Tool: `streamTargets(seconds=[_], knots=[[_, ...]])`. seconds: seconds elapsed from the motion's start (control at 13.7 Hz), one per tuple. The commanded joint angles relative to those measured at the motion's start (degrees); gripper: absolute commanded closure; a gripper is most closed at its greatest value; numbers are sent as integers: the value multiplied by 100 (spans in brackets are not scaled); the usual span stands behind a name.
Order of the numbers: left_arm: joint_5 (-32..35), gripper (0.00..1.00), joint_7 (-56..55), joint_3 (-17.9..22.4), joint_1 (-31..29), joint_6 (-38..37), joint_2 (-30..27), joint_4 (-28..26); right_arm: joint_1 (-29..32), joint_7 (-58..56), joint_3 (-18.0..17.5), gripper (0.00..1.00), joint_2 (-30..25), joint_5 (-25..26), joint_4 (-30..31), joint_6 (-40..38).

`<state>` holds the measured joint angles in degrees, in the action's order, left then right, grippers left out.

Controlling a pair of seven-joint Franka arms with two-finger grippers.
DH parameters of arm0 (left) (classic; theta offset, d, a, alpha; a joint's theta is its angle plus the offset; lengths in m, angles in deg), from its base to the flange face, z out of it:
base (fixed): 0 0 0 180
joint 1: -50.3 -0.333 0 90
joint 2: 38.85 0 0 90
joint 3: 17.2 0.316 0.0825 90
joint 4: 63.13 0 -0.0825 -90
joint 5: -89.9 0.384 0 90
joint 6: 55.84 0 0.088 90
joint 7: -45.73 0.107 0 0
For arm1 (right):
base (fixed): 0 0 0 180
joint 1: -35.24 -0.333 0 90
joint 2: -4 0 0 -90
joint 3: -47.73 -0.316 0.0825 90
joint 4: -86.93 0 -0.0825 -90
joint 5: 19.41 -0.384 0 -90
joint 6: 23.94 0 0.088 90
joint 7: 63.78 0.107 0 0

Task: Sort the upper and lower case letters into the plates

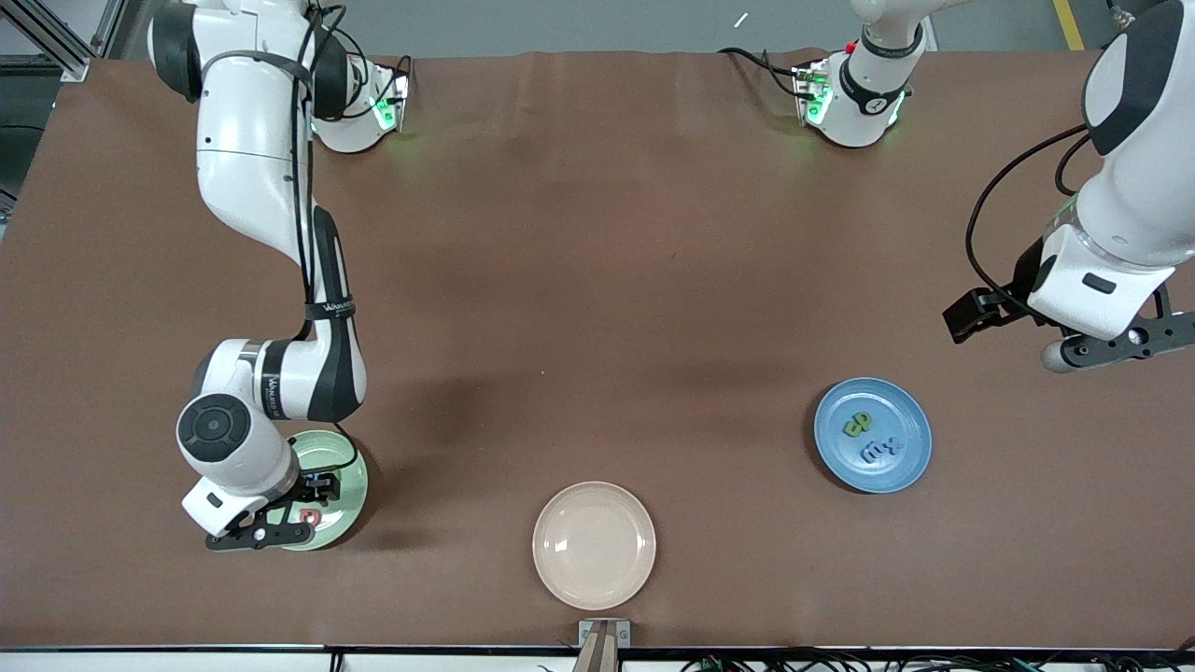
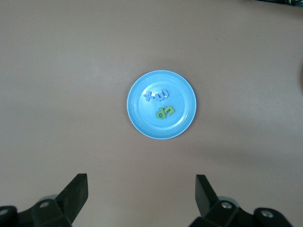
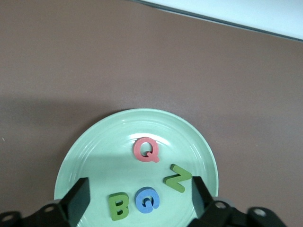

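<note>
I am seeing the right gripper [image 3: 137, 198] hovering over the green plate [image 3: 94, 151], jaws wide and empty above Q [image 3: 146, 150], Z [image 3: 177, 178], G [image 3: 147, 200], B [image 3: 118, 206]. The left gripper [image 2: 141, 194] is waiting, jaws spread, holding nothing, over the tabletop [image 1: 597, 280] near the blue plate [image 2: 182, 92].

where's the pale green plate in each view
Front view: the pale green plate lies at the right arm's end of the table, partly hidden under the right gripper.
Left wrist view: not in it; only the blue plate shows.
Right wrist view: it fills the lower middle, rim clear, holding Q, Z, B and G.
Shared landmark: the right gripper's open fingers over the plate.
</note>
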<state>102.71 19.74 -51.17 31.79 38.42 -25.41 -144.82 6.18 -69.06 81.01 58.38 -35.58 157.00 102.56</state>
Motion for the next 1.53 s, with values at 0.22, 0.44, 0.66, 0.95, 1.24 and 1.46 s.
streamTargets(seconds=[0.22, 0.44, 0.66, 0.95, 1.24, 1.46], knots=[[-621, 0, 533, 794, 497, -442, -597, -119, 23, -421, -15, 0, -1057, -18, 129, -853], [-657, 0, 568, 1329, 962, -531, -746, -259, -38, -378, 12, 0, -1761, 43, 147, -1302], [-868, 0, 665, 1682, 1218, -531, -975, -497, 41, -474, -6, 0, -2446, 70, 147, -1766], [-920, 0, 998, 2052, 1526, -514, -1177, -664, 908, -202, -819, 0, -3474, 497, 173, -3077], [-947, 0, 1209, 2332, 1613, -452, -1239, -620, 2341, 483, -2710, 0, -4555, 1502, 899, -3211], [-1000, 0, 1465, 2685, 1799, -548, -1292, -646, 2528, 607, -2888, 0, -5444, 1529, 1578, -3148]])
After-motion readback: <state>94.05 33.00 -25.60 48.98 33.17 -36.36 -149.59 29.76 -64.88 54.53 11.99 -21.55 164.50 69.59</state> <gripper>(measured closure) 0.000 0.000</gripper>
